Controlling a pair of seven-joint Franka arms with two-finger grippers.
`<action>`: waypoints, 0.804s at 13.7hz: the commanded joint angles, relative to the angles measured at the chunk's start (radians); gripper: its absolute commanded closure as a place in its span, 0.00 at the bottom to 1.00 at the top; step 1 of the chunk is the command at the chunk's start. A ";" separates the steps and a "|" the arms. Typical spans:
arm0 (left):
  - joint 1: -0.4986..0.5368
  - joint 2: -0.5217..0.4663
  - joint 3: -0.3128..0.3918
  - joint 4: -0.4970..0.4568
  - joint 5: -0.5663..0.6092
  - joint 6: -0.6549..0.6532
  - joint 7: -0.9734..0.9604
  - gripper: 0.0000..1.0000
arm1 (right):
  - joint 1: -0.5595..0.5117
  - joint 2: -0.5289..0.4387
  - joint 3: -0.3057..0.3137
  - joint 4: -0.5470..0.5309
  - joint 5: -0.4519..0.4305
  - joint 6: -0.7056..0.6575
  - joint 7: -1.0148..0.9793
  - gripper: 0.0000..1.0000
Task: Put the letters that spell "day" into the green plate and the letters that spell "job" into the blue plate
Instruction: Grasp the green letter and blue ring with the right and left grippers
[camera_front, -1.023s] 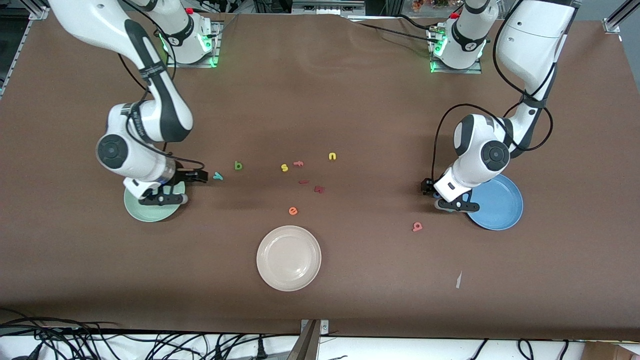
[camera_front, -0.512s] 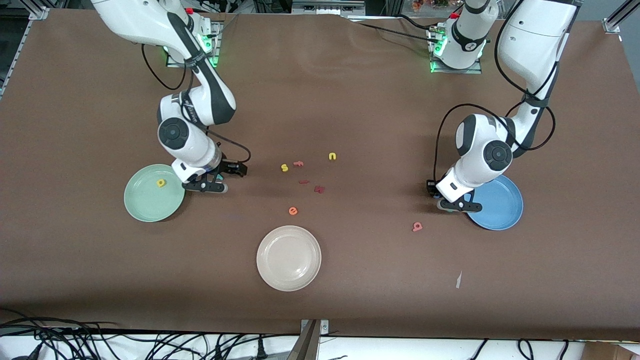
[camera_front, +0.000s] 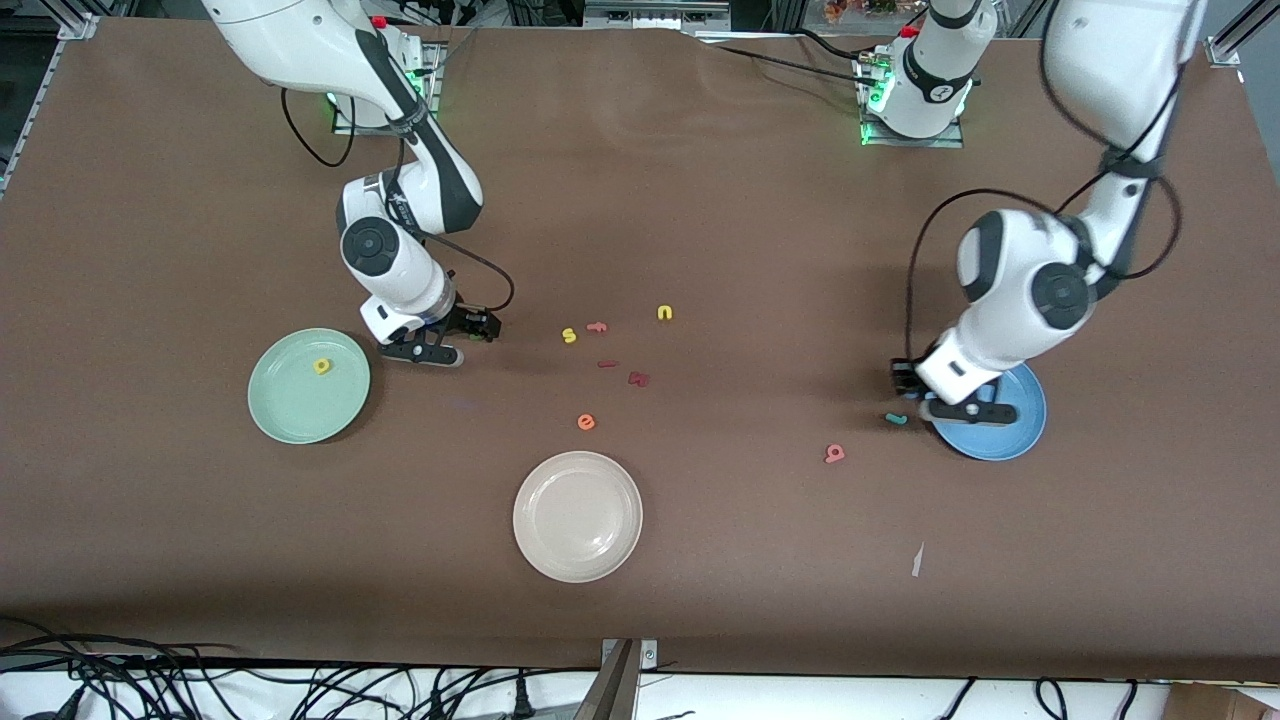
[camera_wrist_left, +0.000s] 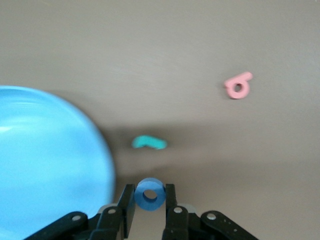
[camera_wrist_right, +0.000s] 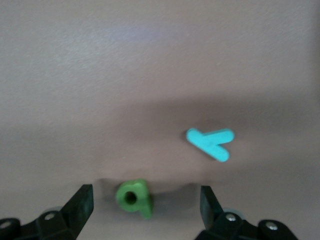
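Observation:
My left gripper is shut on the blue ring "o" and hangs over the table at the rim of the blue plate. The teal "j" lies on the table just beside that plate. The salmon-pink letter lies nearer the front camera. My right gripper is open and low, with the dark green letter lying between its jaws, untouched. The teal "y" lies close by. The yellow "d" rests in the green plate.
A cream-white plate sits nearer the front camera at mid-table. Loose letters lie in the middle: yellow "s", pink "f", yellow "n", orange "e" and two red ones. A white scrap lies toward the front.
My right gripper left the green plate, with the yellow "d" now in it, and moved over the green letter. My left gripper shut on the blue "o" and rose, uncovering the teal "j".

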 joint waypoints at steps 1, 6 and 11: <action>0.084 -0.048 -0.008 -0.026 0.065 -0.041 0.119 0.87 | 0.028 0.002 -0.003 -0.014 0.011 0.032 0.024 0.13; 0.133 0.008 -0.006 -0.027 0.063 0.043 0.270 0.23 | 0.027 0.010 -0.003 -0.014 0.009 0.032 0.019 0.49; 0.084 0.032 -0.008 -0.011 0.051 0.049 0.254 0.19 | 0.025 0.011 -0.005 -0.005 0.011 0.032 0.022 0.88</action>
